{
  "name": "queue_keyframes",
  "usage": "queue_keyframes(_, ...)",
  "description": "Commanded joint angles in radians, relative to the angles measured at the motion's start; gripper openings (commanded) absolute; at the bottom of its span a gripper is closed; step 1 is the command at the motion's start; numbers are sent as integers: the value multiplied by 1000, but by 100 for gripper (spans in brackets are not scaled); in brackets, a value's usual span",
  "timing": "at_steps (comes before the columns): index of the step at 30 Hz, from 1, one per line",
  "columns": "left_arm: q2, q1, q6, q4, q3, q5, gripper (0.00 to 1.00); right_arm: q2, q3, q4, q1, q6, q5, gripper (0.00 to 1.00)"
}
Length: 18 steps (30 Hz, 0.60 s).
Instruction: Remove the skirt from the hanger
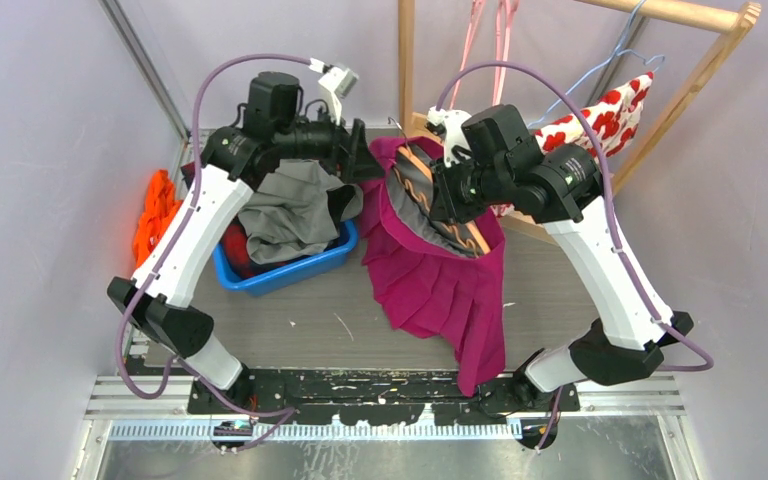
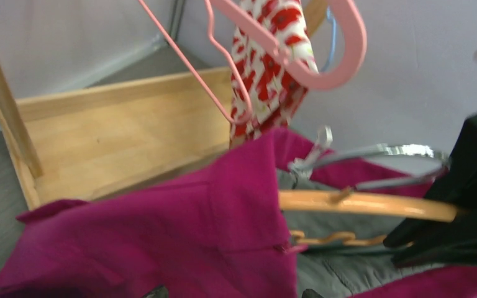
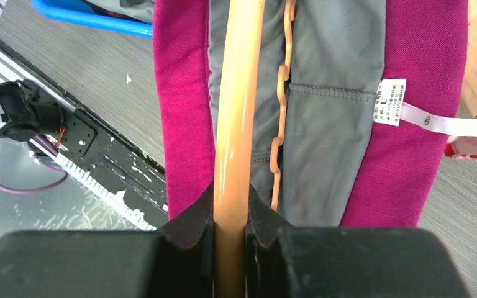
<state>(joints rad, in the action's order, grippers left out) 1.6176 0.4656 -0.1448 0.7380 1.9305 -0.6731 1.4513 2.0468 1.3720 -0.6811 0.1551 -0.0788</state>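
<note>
The magenta skirt point(image 1: 430, 290) hangs off a tan hanger point(image 1: 465, 238) held above the table, its grey lining point(image 3: 329, 124) showing inside the waistband. My right gripper point(image 3: 230, 205) is shut on the hanger's bar point(image 3: 236, 112), one finger on each side. My left gripper point(image 1: 365, 160) is at the left end of the waistband. In the left wrist view its fingertips point(image 2: 161, 292) stand wide apart at the bottom edge, open, with skirt cloth point(image 2: 180, 236) just ahead of them. The hanger's bar point(image 2: 366, 203) and metal hook point(image 2: 379, 151) lie to the right.
A blue bin point(image 1: 280, 275) of grey clothes point(image 1: 290, 210) sits under the left arm, with an orange cloth point(image 1: 155, 215) beside it. At the back stands a wooden rack point(image 1: 705, 60) with pink hangers point(image 1: 490, 40) and a red-and-white garment point(image 1: 605, 115).
</note>
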Motion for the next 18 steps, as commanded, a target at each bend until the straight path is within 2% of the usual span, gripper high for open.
queue_keyframes(1, -79, 64, 97, 60, -7, 91, 75, -10, 78, -120, 1, -19, 7, 1)
queue_keyframes(14, -59, 108, 74, 22, -22, 123, 78, 2, 103, -113, 0, -9, 2, 1)
queue_keyframes(18, -32, 117, 59, -11, -34, 130, 82, 2, 113, -110, 1, -6, 0, 1)
